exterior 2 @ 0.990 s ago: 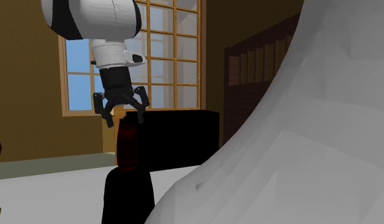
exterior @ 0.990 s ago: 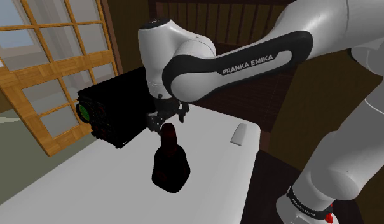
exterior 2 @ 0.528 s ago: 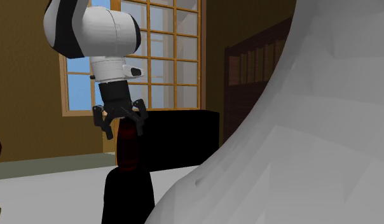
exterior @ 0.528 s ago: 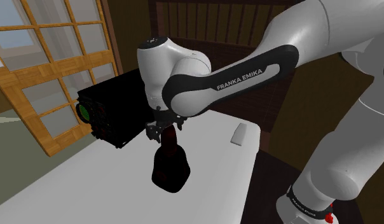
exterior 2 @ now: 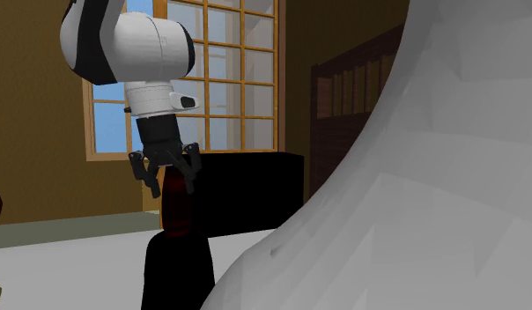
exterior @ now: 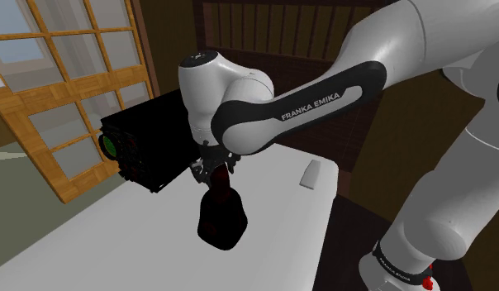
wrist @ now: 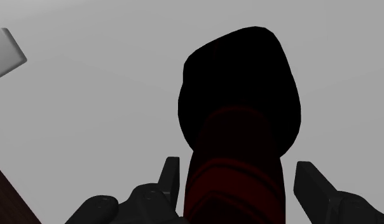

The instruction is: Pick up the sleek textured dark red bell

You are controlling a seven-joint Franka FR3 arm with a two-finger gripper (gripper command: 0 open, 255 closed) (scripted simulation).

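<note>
The dark red bell (exterior: 220, 213) stands upright on the table, right under my gripper (exterior 2: 170, 185). A second ago my fingers (wrist: 315, 188) hung just above the top of its handle (wrist: 235, 178). Now I have come down a little, and the handle top sits between them. They are spread apart, one on each side, and I am not squeezing yet. Each finger has a small gap to the handle. The bell has not moved. I think I am nearly ready to close and then lift.

The table (exterior: 91, 248) is flat and white. A small white block (exterior: 312, 175) lies well off to one side of my gripper. A black box (exterior: 149, 149) sits just behind the bell. Past the box is a window (exterior: 58, 83) with a wood frame, and there is a dark wood wall (exterior: 264, 33).
</note>
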